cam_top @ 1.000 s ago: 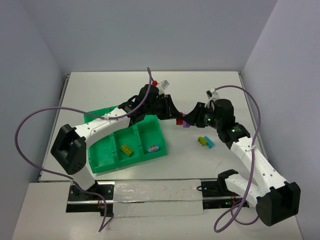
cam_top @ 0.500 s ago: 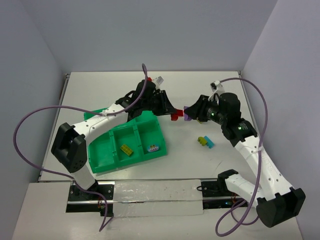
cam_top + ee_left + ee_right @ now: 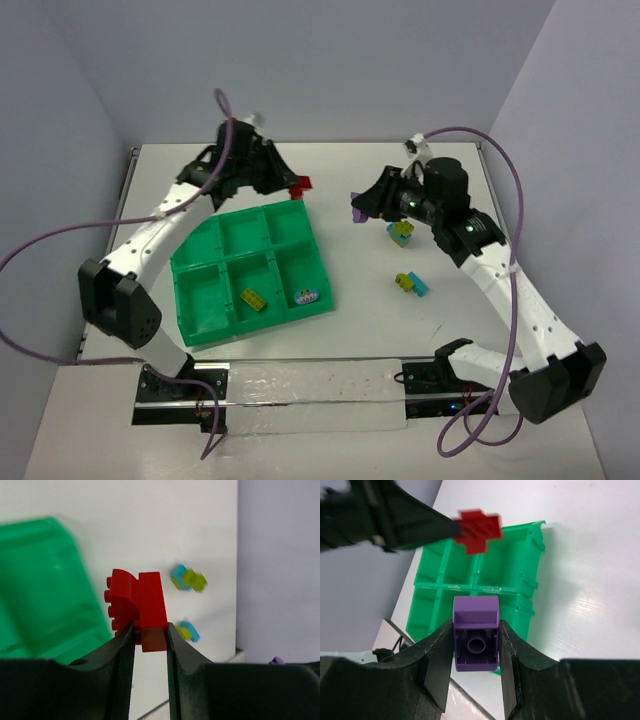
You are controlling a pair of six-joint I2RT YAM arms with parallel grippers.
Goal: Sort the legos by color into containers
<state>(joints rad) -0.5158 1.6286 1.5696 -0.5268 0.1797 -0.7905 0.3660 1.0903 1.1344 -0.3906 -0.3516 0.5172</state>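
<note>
My left gripper (image 3: 292, 186) is shut on a red lego (image 3: 299, 184), held in the air just beyond the far right corner of the green tray (image 3: 240, 232). In the left wrist view the red lego (image 3: 140, 610) sticks out from between the fingers. My right gripper (image 3: 364, 208) is shut on a purple lego (image 3: 357, 213), right of the tray. In the right wrist view the purple lego (image 3: 476, 632) shows its hollow underside. The tray (image 3: 460, 565) and the red lego (image 3: 477, 527) lie beyond it. One compartment holds a yellow-green lego (image 3: 253, 299), another a light blue lego (image 3: 307, 297).
Two yellow-green and light blue lego clusters lie on the white table right of the tray, one (image 3: 401, 230) under the right arm and one (image 3: 410, 284) nearer the front. Both clusters show blurred in the left wrist view, the first (image 3: 188, 578) above the second (image 3: 186, 631). Purple cables loop over both arms.
The two grippers, close together at the centre before, have drawn apart. The left one swung back-left with the red lego. The right one moved back with the purple lego.
</note>
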